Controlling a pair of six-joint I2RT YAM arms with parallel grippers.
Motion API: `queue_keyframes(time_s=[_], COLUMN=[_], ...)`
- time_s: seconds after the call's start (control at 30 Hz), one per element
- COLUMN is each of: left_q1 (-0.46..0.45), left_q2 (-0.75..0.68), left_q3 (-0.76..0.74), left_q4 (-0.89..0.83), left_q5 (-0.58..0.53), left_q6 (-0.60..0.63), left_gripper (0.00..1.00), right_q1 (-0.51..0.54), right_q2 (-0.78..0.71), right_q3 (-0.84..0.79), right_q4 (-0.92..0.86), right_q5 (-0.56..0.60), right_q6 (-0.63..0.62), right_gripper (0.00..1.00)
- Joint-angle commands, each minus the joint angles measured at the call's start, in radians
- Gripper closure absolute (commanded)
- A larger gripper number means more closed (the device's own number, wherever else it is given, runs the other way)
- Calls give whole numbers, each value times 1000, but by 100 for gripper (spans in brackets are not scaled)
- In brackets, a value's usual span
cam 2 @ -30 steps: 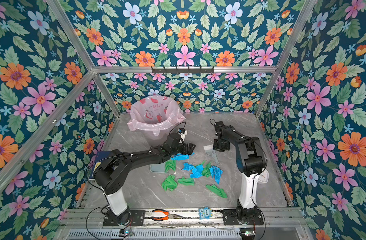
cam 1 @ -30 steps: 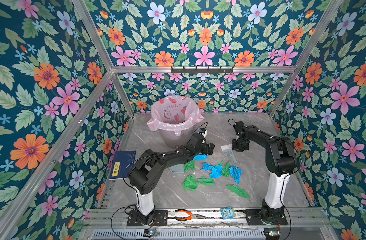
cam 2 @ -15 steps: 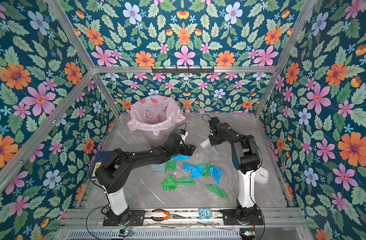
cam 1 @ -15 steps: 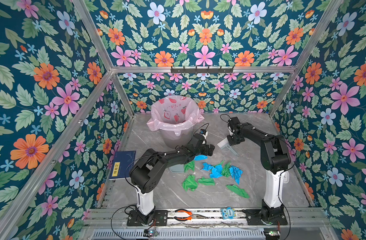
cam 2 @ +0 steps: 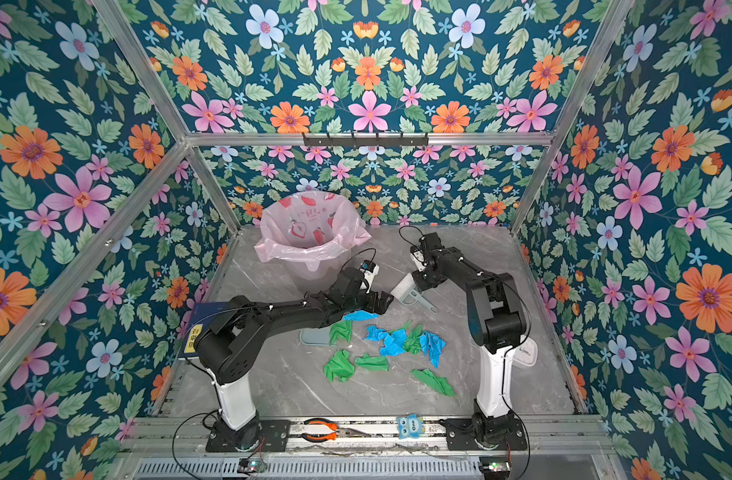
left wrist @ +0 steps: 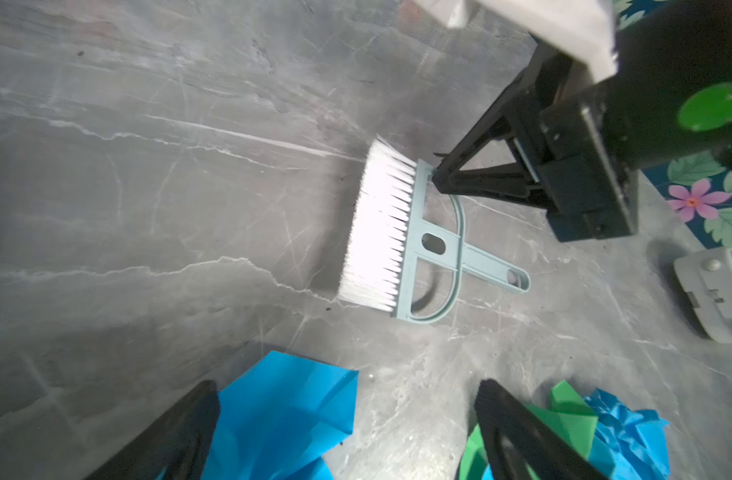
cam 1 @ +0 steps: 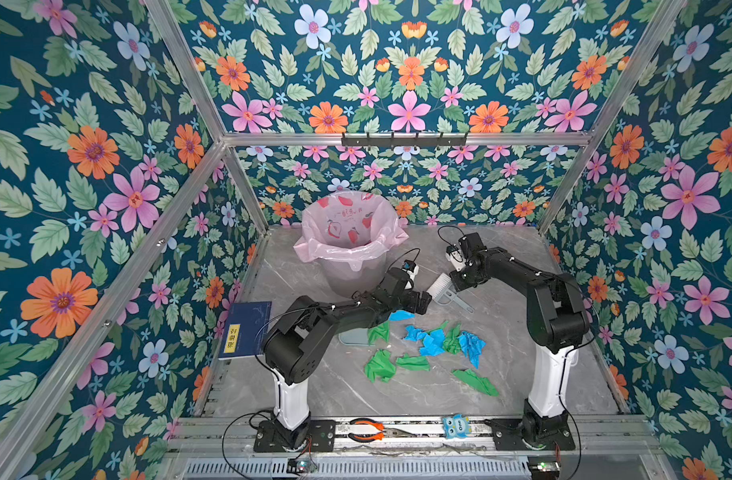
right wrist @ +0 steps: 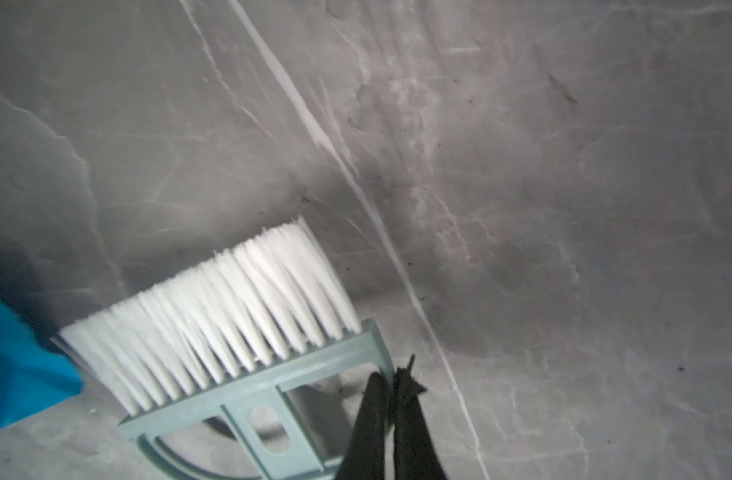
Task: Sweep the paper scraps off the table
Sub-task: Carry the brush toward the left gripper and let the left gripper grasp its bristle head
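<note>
Right gripper (right wrist: pixel 393 374) first: its fingers are squeezed tight together on one corner of the brush (right wrist: pixel 231 324), right where the pale blue-green plastic frame meets the white bristles. The brush sits tilted rather than flat, with a shadow under its arch.

The left gripper (left wrist: pixel 346 384) is just beside it with its fingers spread wide, gripping nothing. A flat blue scrap lies on the marble below them. In both top views the two grippers nearly meet around the middle of the table (cam 1: pixel 335 386), in front of the bin (cam 1: pixel 349 245).

The paper scraps (cam 1: pixel 434 340) are crumpled blue and green bits in a loose cluster on the grey marble. They lie a little nearer the camera than the grippers, between the two arm bases. A couple of green ones lie further out toward the front rail.

Writing-wise, the bin at the back has a pink liner with red prints and a line of characters I can't read. The dark blue notebook (cam 1: pixel 248 328) at the left edge carries a yellow label, and its characters are too small to read as well. On the front rail a little blue owl figure (cam 1: pixel 455 426) says "One", and orange-handled pliers (cam 1: pixel 366 430) lie next to it.
</note>
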State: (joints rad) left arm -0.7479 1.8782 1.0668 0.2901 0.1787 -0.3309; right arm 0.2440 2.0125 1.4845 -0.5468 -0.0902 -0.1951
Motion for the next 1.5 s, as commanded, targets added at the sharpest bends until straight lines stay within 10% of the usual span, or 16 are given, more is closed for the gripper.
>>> queue_keyframes(time_s=[0.0, 0.43, 1.0, 1.47], left_q1=[22, 133, 125, 116], left_q2=[21, 82, 160, 185], left_q3=[5, 58, 154, 177], left_q4=[64, 201, 129, 127], left_q5=[97, 429, 508, 504], left_q6=[4, -128, -147, -169], left_gripper=[1, 9, 37, 90], right_q1=[-11, -15, 7, 17], right_q2=[-19, -85, -116, -121], right_q3=[-14, -79, -70, -76], right_q4=[11, 50, 41, 41], right_q5=[-104, -199, -203, -182], right_q6=[-27, -47, -52, -50], right_gripper=[100, 100, 100, 100])
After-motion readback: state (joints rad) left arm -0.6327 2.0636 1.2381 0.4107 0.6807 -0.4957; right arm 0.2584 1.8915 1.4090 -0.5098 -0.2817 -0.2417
